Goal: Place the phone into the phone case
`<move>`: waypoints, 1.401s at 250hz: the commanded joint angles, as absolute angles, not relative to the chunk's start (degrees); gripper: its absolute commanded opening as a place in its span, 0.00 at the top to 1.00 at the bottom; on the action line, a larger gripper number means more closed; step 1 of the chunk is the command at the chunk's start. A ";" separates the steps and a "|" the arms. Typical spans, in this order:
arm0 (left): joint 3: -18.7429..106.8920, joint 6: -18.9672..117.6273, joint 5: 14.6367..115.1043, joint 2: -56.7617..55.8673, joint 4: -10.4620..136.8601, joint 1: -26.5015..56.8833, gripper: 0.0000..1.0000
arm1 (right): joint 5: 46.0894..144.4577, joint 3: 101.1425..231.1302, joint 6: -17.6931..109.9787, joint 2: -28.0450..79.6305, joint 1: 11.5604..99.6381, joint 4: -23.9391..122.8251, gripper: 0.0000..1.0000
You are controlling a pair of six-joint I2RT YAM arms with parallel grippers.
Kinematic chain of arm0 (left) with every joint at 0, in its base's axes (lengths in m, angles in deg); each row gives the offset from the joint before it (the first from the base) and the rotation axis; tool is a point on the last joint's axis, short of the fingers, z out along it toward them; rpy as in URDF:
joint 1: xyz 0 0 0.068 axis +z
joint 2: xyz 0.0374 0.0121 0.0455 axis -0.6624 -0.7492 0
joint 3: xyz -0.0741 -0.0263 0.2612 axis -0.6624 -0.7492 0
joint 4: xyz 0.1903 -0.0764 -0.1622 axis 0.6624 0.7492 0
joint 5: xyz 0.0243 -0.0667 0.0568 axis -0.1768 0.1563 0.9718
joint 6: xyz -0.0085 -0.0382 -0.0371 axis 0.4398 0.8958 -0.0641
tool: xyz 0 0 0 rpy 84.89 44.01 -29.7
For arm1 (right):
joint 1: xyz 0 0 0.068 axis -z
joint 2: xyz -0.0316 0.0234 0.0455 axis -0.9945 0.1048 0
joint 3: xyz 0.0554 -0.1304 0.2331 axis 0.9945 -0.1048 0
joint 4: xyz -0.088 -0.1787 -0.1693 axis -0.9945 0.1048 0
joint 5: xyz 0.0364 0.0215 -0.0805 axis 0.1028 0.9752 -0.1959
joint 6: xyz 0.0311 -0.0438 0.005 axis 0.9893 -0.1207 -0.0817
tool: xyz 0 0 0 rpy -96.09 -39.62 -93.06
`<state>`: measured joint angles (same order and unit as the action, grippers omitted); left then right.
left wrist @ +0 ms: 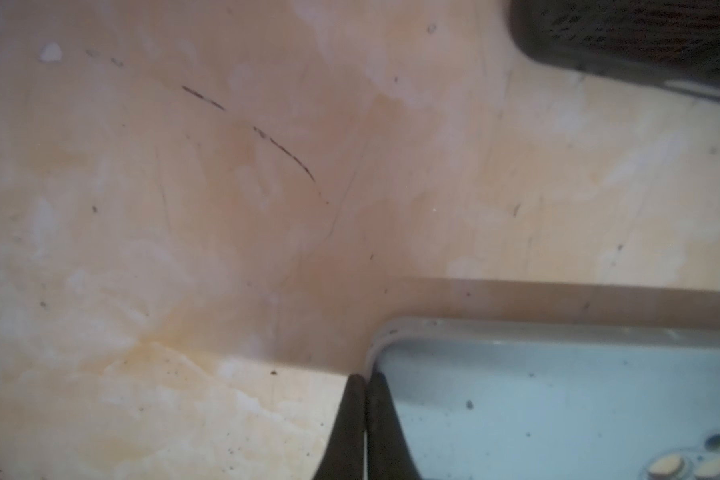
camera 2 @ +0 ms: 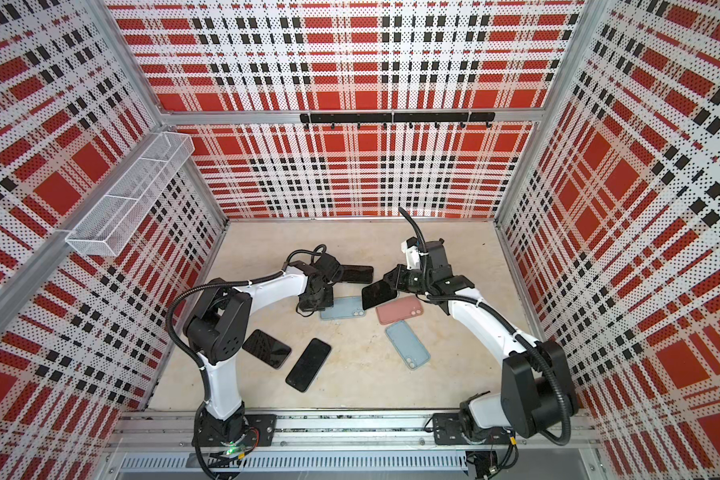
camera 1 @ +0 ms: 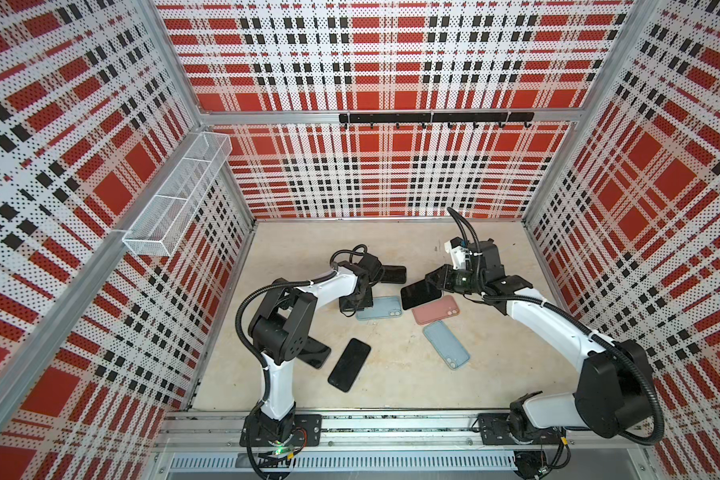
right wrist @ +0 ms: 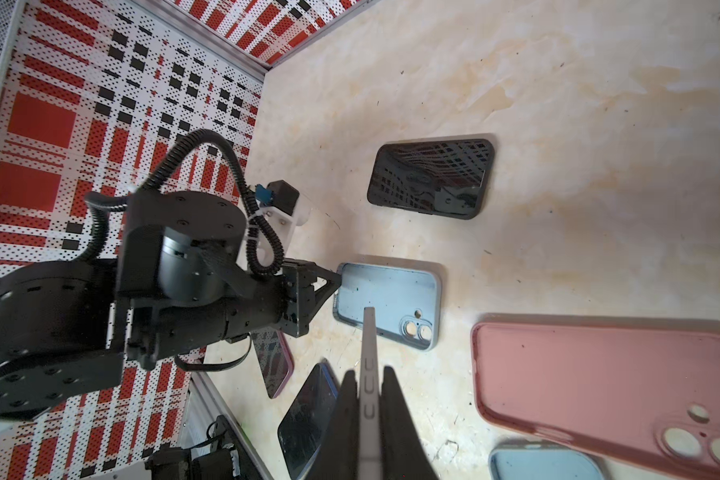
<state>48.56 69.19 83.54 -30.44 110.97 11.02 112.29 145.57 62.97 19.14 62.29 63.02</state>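
- left gripper (left wrist: 365, 380): jaws closed, pinching the short-end rim of the light blue case (camera 1: 379, 308). The case lies flat, open side up, around the middle of the bench (camera 1: 495, 374).
- right gripper (right wrist: 368, 376): clamped on the phone (right wrist: 368, 340), held on edge off the bench, just beside the light blue case and the pink case (camera 1: 436, 310).
- Spare phone (camera 1: 349, 365) lies flat nearer the bench's front edge.
- Markings on the phones and cases: too small to read.

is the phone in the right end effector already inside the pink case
No, the right end effector grips the black rectangular phone edgewise; the pink silicone case lies empty.
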 commanded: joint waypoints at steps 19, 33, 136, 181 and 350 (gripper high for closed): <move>48.46 66.99 82.46 -29.27 108.73 13.03 0.85 | 114.93 144.00 69.76 23.99 59.95 50.03 1.00; 48.30 66.52 82.30 -28.86 108.99 13.84 0.79 | 115.34 144.27 71.19 25.74 59.32 47.79 1.00; 34.02 67.15 74.24 -4.31 95.29 15.55 0.00 | 116.33 153.22 75.51 37.80 56.39 45.17 1.00; 23.27 70.26 66.19 3.67 84.34 17.91 0.00 | 118.44 158.56 76.76 44.15 54.66 45.16 1.00; 10.93 81.25 53.63 -8.47 60.24 20.57 0.01 | 116.23 161.32 77.01 54.91 52.44 44.10 1.00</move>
